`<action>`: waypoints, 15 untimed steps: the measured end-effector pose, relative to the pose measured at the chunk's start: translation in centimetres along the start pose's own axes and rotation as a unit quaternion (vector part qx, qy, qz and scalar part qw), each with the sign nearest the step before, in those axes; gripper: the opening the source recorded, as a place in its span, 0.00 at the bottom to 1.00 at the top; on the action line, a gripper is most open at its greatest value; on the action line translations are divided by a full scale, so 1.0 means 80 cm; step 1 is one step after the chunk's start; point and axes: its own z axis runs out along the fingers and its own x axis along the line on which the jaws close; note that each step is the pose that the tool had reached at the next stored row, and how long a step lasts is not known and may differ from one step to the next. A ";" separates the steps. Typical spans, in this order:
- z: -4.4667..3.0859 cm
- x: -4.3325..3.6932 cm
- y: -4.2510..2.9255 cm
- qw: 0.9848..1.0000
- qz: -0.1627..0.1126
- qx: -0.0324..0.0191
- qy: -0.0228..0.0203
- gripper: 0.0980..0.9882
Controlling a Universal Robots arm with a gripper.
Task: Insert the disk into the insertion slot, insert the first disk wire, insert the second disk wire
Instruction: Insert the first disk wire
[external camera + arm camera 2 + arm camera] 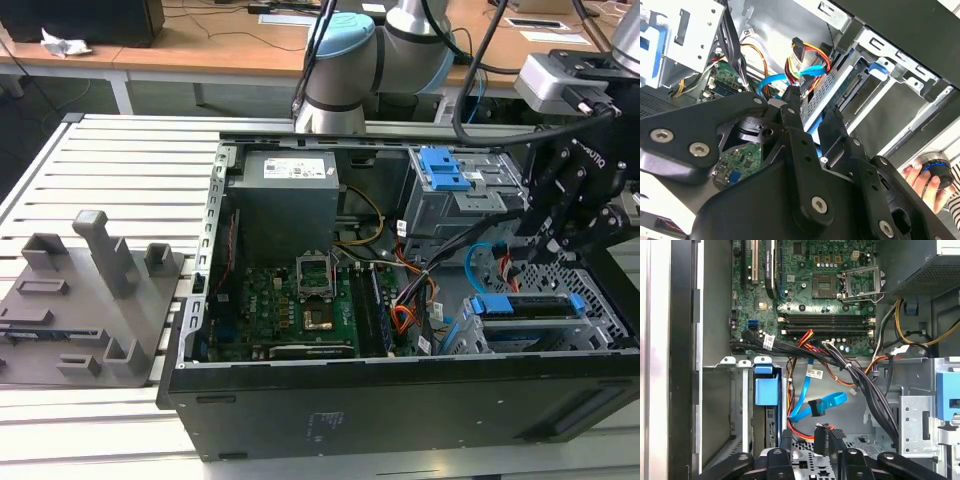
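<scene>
The disk [528, 306], in its blue carrier [764, 390], sits inside the insertion slot [462, 336], a low perforated grey cage. My gripper [537, 252] hangs over the cage's end, open, with nothing between its black fingers [785, 441]. In the second wrist view the gripper [812, 107] has one fingertip just short of the two wires. The first disk wire [807, 59], orange, red and black strands, ends in a dark plug [834, 433] right by my gripper [804, 438]. The second disk wire [829, 401], light blue, loops above it, its dark plug hanging in open space.
A taller grey bay with a blue latch [445, 170] stands behind the cage. A thick black cable bundle [865, 385] runs past the motherboard [300, 300]. The case wall [400, 400] rises in front. A person's hand [922, 187] holds a round device outside the case.
</scene>
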 end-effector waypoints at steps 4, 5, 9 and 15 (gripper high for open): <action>0.0085 -0.001 -0.0028 1.000 0.000 0.000 0.000 0.36; 0.0105 -0.002 -0.0032 1.000 0.000 0.000 0.000 0.36; 0.0154 -0.005 -0.0035 1.000 0.000 0.000 0.000 0.36; 0.0262 -0.016 -0.0039 1.000 0.000 0.000 0.005 0.36</action>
